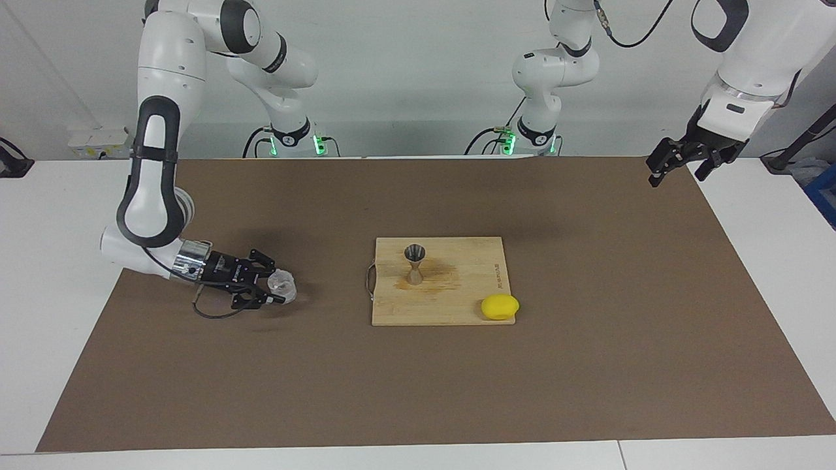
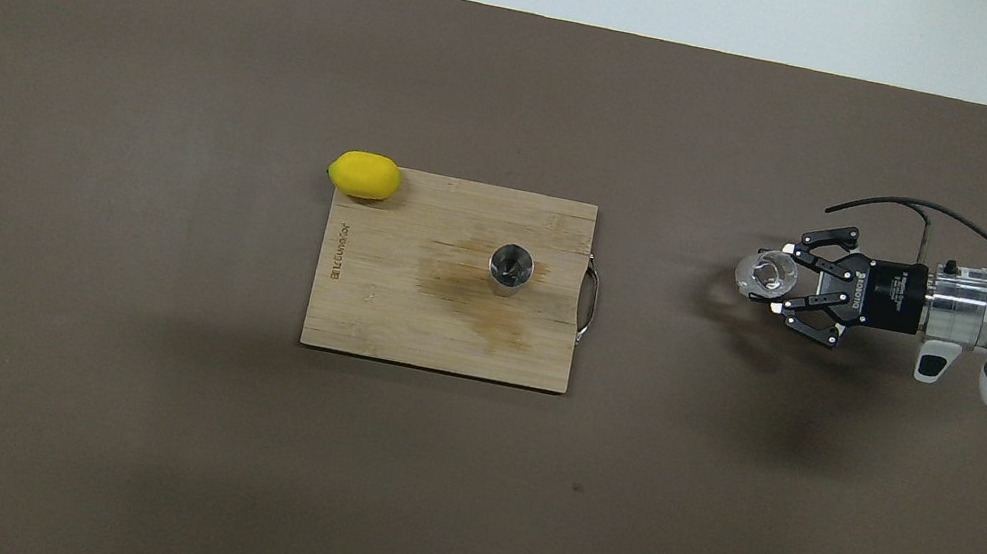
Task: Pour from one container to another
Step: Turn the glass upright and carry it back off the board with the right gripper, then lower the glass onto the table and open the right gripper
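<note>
glass cup (image 1: 282,284) | clamped in right pincer (image 1: 277,290) | over mat (image 1: 418,391)

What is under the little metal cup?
The metal cup stands on a wooden board, on a darker stain. The patch of board right beneath its foot is covered.

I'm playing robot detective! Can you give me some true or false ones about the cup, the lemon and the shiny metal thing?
1. The right tool is shut on the glass cup. True.
2. The jigger lies tipped over on the brown mat. False: it stands upright on the cutting board.
3. The lemon sits at a corner of the board. True.
4. The left tool holds the lemon. False: it is open and holds nothing, over the mat's edge.
</note>
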Controlling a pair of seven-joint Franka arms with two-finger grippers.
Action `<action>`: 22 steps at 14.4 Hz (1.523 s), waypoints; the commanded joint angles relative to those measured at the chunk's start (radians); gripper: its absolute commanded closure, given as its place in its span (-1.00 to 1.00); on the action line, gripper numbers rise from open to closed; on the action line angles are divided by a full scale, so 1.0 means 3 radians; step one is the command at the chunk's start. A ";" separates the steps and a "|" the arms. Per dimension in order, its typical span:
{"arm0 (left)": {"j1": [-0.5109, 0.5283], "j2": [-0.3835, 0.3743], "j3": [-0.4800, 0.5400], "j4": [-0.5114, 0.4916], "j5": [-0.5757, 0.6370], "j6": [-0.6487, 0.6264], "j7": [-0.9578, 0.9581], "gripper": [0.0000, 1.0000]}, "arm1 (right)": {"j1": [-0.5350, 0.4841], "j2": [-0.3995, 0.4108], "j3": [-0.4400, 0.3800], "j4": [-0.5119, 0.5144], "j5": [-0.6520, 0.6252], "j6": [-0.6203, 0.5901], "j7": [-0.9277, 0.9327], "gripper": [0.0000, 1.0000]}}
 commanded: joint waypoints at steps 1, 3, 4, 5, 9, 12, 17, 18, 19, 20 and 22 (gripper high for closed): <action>-0.0041 -0.0046 0.0016 -0.0036 0.0005 -0.0035 -0.0021 -1.00 | -0.0053 -0.0031 0.0060 -0.0209 0.0251 0.0166 -0.0186 1.00; -0.0041 -0.0046 0.0016 -0.0036 0.0005 -0.0030 -0.0021 -1.00 | -0.0043 -0.0031 0.0060 -0.0245 0.0267 0.0198 -0.0324 1.00; -0.0041 -0.0046 0.0016 -0.0036 0.0005 -0.0030 -0.0021 -1.00 | -0.0053 -0.0021 0.0060 -0.0291 0.0312 0.0198 -0.0390 1.00; -0.0041 -0.0046 0.0016 -0.0041 0.0005 -0.0035 -0.0021 -1.00 | -0.0053 -0.0011 0.0060 -0.0316 0.0389 0.0198 -0.0421 1.00; -0.0026 -0.0046 0.0021 -0.0046 0.0005 -0.0045 -0.0026 -1.00 | -0.0073 -0.0026 0.0060 -0.0429 0.0400 0.0076 -0.0432 1.00; -0.0026 -0.0046 0.0021 -0.0046 0.0005 -0.0045 -0.0026 -1.00 | -0.0216 -0.0046 0.0060 -0.0439 0.0237 -0.0058 -0.0447 1.00; -0.0031 -0.0046 0.0021 -0.0046 0.0005 -0.0045 -0.0026 -1.00 | -0.0232 -0.0036 0.0060 -0.0434 0.0200 -0.0043 -0.0533 1.00; -0.0031 -0.0046 0.0021 -0.0046 0.0005 -0.0045 -0.0026 -1.00 | -0.0227 -0.0016 0.0060 -0.0434 0.0195 -0.0048 -0.0579 1.00; -0.0031 -0.0046 0.0021 -0.0046 0.0005 -0.0045 -0.0026 -1.00 | -0.0232 0.0000 0.0060 -0.0434 0.0180 -0.0053 -0.0615 1.00; -0.0031 -0.0046 0.0021 -0.0046 0.0005 -0.0045 -0.0026 -1.00 | -0.0232 0.0015 0.0060 -0.0429 0.0149 -0.0058 -0.0626 1.00; -0.0031 -0.0046 0.0021 -0.0046 0.0005 -0.0045 -0.0026 -1.00 | -0.0222 0.0015 0.0065 -0.0419 0.0078 -0.0083 -0.0636 1.00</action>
